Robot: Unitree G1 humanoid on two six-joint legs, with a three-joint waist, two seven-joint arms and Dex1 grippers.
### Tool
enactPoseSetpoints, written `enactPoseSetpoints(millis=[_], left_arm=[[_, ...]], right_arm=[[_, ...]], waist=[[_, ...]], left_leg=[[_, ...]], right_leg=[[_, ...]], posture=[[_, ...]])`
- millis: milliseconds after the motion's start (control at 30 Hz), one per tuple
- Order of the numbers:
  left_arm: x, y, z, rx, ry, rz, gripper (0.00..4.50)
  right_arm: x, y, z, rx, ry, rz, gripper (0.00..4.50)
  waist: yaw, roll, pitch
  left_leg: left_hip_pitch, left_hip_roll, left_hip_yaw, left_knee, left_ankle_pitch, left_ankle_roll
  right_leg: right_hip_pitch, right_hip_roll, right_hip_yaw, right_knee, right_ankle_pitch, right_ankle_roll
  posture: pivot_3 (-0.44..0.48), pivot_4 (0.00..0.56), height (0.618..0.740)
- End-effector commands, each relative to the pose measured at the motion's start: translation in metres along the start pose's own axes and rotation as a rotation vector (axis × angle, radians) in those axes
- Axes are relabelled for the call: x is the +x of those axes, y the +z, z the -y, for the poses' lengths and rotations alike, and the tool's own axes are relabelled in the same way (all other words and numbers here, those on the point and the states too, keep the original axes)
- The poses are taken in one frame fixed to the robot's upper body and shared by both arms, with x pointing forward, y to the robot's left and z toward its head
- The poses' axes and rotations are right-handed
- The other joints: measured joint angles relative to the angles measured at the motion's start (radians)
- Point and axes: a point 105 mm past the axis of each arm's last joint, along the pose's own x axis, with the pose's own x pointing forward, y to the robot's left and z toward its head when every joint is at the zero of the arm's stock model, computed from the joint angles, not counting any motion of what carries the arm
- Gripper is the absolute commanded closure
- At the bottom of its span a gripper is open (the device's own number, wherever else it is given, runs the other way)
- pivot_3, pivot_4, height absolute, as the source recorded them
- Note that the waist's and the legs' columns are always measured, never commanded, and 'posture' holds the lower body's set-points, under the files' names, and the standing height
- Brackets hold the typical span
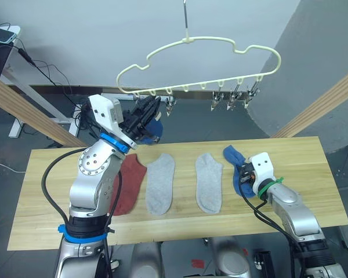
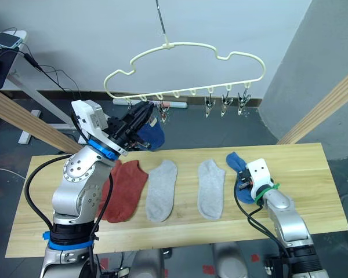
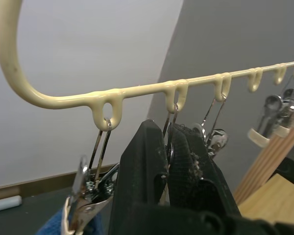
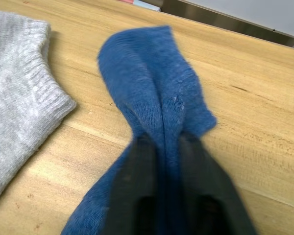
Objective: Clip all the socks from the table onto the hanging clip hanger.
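A cream hanger (image 1: pixel 200 63) is seen suspended above the desk (image 1: pixel 301 153), its row of silver clips (image 1: pixel 229 99) dangling from the lower bar. The left end effector (image 1: pixel 148 113) is raised to the hanger's left end, fingers pressed together around one clip, with a blue sock (image 2: pixel 151 134) hanging just beneath it; whether that sock is gripped by the fingers or by a clip cannot be told. Below the hanger, a red sock (image 1: pixel 129 182) lies on the desk partly hidden behind the left arm, and two grey socks (image 1: pixel 161 182) are laid flat side by side to its right. A second blue sock (image 4: pixel 157 103) is bunched on the desk to the right of the grey socks, pinched between the closed fingers of the right end effector (image 4: pixel 161 147), which is held low over the wood.
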Motion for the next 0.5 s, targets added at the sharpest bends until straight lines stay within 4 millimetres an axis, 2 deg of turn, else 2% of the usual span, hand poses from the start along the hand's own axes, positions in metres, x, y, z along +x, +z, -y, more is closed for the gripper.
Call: enactPoseSetpoints(millis=[33, 200, 367, 500], left_arm=[[-0.002, 0.01, 0.002, 0.004, -0.034, 0.023, 4.42], [-0.002, 0.012, 0.001, -0.026, -0.051, 0.02, 4.42], [-0.001, 0.016, 0.004, -0.061, -0.076, 0.026, 4.42], [0.0, 0.018, 0.005, -0.083, -0.079, 0.026, 4.42]], right_arm=[[-0.011, 0.007, 0.004, -0.079, 0.033, 0.014, 4.5], [-0.026, 0.059, -0.003, -0.207, 0.149, 0.155, 4.5], [-0.034, 0.094, -0.041, -0.234, 0.335, 0.285, 4.5], [-0.024, 0.113, -0.068, -0.197, 0.421, 0.364, 4.5]], waist=[[0.0, 0.0, 0.0], [-0.004, 0.0, 0.0], [-0.002, 0.0, 0.0], [-0.003, 0.0, 0.0]], left_leg=[[0.0, 0.0, 0.0, 0.0, 0.0, 0.0], [0.0, 0.0, 0.001, 0.0, 0.0, 0.0], [0.0, 0.001, -0.001, 0.0, 0.0, 0.0], [0.0, 0.0, 0.0, 0.0, 0.0, 0.0]], right_leg=[[0.0, 0.0, 0.0, 0.0, 0.0, 0.0], [-0.001, 0.0, 0.001, 0.0, 0.0, 0.0], [-0.001, 0.001, 0.0, 0.0, -0.002, 0.003], [0.0, 0.0, 0.0, -0.001, 0.0, 0.0]], posture=[[-0.217, 0.39, 0.73], [-0.231, 0.391, 0.73], [-0.238, 0.391, 0.73], [-0.242, 0.391, 0.73]])
